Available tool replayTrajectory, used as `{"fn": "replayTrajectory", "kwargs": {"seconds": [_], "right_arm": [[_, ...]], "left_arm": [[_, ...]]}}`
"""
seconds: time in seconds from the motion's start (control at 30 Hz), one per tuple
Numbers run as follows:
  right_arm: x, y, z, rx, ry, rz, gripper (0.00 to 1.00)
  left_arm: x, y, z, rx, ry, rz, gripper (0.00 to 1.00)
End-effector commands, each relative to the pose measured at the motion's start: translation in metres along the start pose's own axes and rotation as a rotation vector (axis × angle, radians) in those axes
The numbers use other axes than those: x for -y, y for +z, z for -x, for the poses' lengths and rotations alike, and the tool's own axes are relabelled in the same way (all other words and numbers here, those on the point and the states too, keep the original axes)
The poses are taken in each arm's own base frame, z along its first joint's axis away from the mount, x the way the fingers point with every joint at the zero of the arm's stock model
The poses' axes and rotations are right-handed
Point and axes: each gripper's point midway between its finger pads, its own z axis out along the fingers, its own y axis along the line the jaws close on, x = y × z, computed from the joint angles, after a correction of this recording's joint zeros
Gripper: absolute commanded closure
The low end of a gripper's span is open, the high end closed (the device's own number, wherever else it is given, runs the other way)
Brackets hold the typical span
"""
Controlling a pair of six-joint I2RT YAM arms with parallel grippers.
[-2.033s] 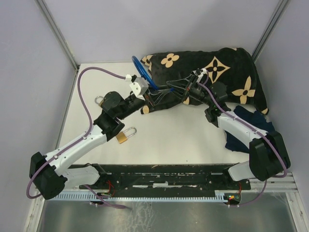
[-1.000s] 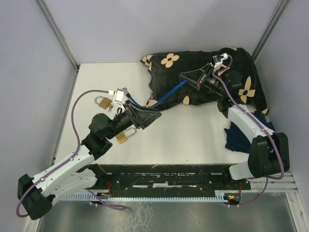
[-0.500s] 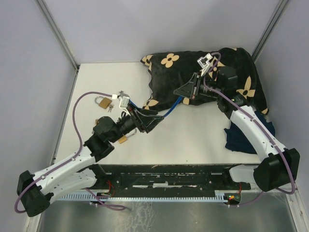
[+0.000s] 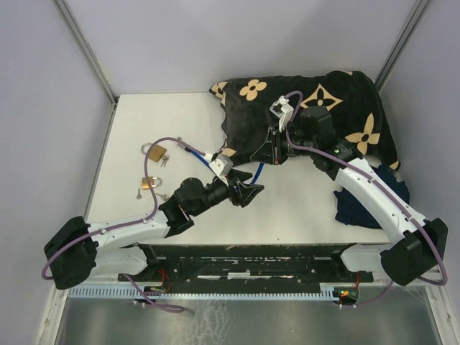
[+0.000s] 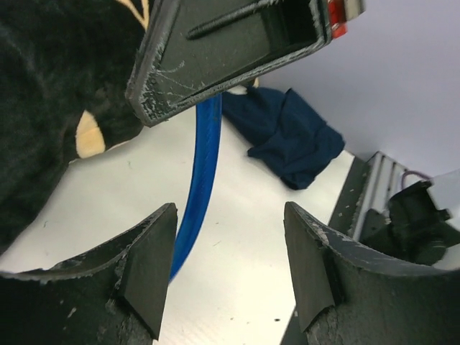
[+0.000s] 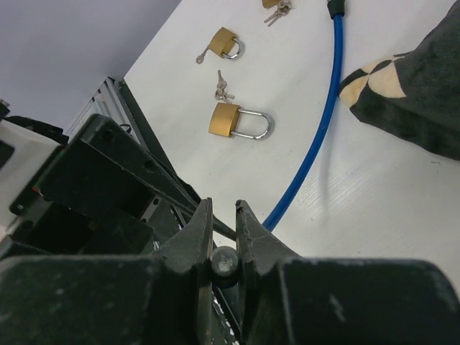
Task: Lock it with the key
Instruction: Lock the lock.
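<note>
A blue cable (image 4: 192,150) runs across the white table, and its metal end (image 6: 225,263) is clamped in my right gripper (image 6: 223,208), which is shut on it. The right gripper (image 4: 269,154) hangs at the edge of the black cloth. My left gripper (image 4: 248,194) is just below it and stands open (image 5: 228,237). The cable (image 5: 205,151) passes beside its left finger (image 5: 147,273) without being held. Brass padlocks lie at the left: one (image 4: 154,152) at the back, one (image 4: 149,183) nearer. The right wrist view shows a padlock (image 6: 240,121) with small keys (image 6: 223,90) beside it.
A black blanket with beige flowers (image 4: 316,108) covers the back right. A dark blue cloth (image 4: 359,203) lies at the right edge, also in the left wrist view (image 5: 287,140). Another padlock (image 6: 227,43) with a key (image 6: 202,57) lies farther left. A black rail (image 4: 251,259) runs along the near edge.
My left gripper has swung right toward the table's middle. The right gripper has come down and left with the cable's end, so the two grippers now stand close together.
</note>
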Motion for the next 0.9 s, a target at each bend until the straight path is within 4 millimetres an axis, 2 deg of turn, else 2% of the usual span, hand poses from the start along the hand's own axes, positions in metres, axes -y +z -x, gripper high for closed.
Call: {"fn": "replayTrajectory", "kwargs": {"seconds": [0.0,0.13,0.23,0.37,0.4,0.47,0.53,0.57,0.73,0.87], "right_arm": [[-0.005,0.006,0.01,0.022,-0.039,-0.019,0.99],[-0.006,0.012,0.004,0.001,-0.031,-0.014,0.98],[-0.006,0.015,0.0,-0.014,-0.037,-0.019,0.99],[-0.003,0.018,-0.004,-0.03,-0.051,-0.039,0.98],[-0.003,0.019,-0.005,-0.035,-0.053,-0.037,0.98],[-0.006,0.02,-0.005,-0.041,-0.057,-0.029,0.96],[-0.011,0.019,-0.004,-0.043,-0.061,-0.01,0.91],[-0.014,0.019,-0.004,-0.044,-0.064,0.004,0.88],[-0.034,0.01,0.002,-0.056,-0.109,0.084,0.71],[-0.055,0.001,0.013,-0.07,-0.163,0.156,0.5]], "left_arm": [[-0.003,0.02,0.024,0.107,0.104,0.038,0.34],[-0.01,0.03,0.015,0.102,0.1,0.086,0.39],[-0.016,0.033,0.019,0.134,0.088,0.121,0.49],[-0.017,0.036,0.023,0.146,0.078,0.13,0.52],[-0.017,0.036,0.023,0.145,0.078,0.132,0.56],[-0.018,0.038,0.02,0.132,0.078,0.139,0.79],[-0.02,0.039,0.013,0.108,0.081,0.141,0.93],[-0.021,0.038,0.01,0.099,0.082,0.143,0.96],[-0.027,0.017,-0.001,0.083,0.076,0.157,0.97],[-0.022,-0.003,-0.005,0.101,0.04,0.111,0.97]]}}
